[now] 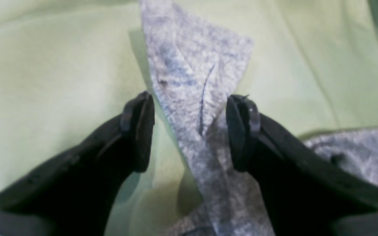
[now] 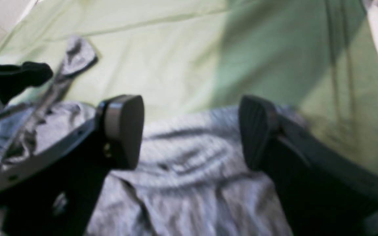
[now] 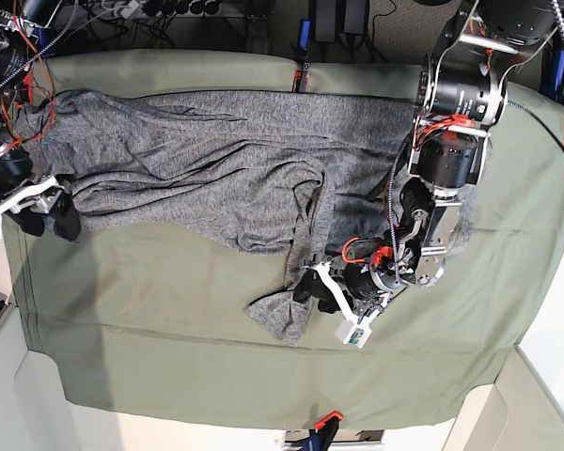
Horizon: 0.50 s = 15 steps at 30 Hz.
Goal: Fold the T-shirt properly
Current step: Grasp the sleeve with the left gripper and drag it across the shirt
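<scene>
Across the counter (image 3: 169, 310), draped in an olive-green cloth (image 3: 470, 357), the T-shirt (image 3: 197, 169) lies spread out lengthwise along the far side, heather grey, rumpled with long folds. One sleeve (image 3: 287, 315) trails off the body toward the near edge, ending in a flat cuff on the cloth.

My left jaws (image 3: 321, 291) sit over that sleeve near its end. In the left wrist view the left jaws (image 1: 190, 131) are spread apart, black pads either side of the grey sleeve strip (image 1: 195, 98); the strip runs between them but neither pad is pressing it that I can see. Sleeve has a dark crease line down the middle. More grey fabric at the lower right of that view.

My right jaws (image 3: 47, 218) are at the other end of the counter, at the shirt's edge in the base view. In the right wrist view the right jaws (image 2: 192, 131) stand wide apart, nothing between them, wrinkled grey shirt body (image 2: 189, 183) below and green cloth beyond. That view is blurry. Left arm's black fingertip (image 2: 21, 77) shows far off at its left edge, next to the sleeve.

No containers anywhere on the counter; only shirt and cloth.
</scene>
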Motion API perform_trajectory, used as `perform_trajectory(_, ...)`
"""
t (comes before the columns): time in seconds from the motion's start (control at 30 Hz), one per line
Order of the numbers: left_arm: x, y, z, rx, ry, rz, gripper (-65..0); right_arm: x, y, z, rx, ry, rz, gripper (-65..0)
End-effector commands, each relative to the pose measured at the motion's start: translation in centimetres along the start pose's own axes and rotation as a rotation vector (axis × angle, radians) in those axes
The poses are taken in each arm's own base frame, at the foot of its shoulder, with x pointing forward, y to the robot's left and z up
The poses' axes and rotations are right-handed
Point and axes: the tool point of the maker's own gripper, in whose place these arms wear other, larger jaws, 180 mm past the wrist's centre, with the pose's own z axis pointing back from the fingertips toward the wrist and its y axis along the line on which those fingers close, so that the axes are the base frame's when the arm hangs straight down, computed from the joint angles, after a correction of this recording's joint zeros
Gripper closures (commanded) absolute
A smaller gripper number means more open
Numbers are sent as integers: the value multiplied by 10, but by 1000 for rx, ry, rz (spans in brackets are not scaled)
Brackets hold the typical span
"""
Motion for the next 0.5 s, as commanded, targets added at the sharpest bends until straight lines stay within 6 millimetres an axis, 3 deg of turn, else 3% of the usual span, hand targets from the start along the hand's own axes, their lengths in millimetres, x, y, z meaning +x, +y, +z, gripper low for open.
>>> perform_trajectory(0.0,27,1,-1,-7,-62,0,-371,17,-2,6,4,-52,18,-445)
perform_trajectory(0.4,8,-40,-19,-102,-15,31,-369,13,-2,10,9,-58,-12,-445)
perform_trajectory(0.47,10,-43,-21,-110,-20,32,-318,12,-2,9,9,-57,-13,-445)
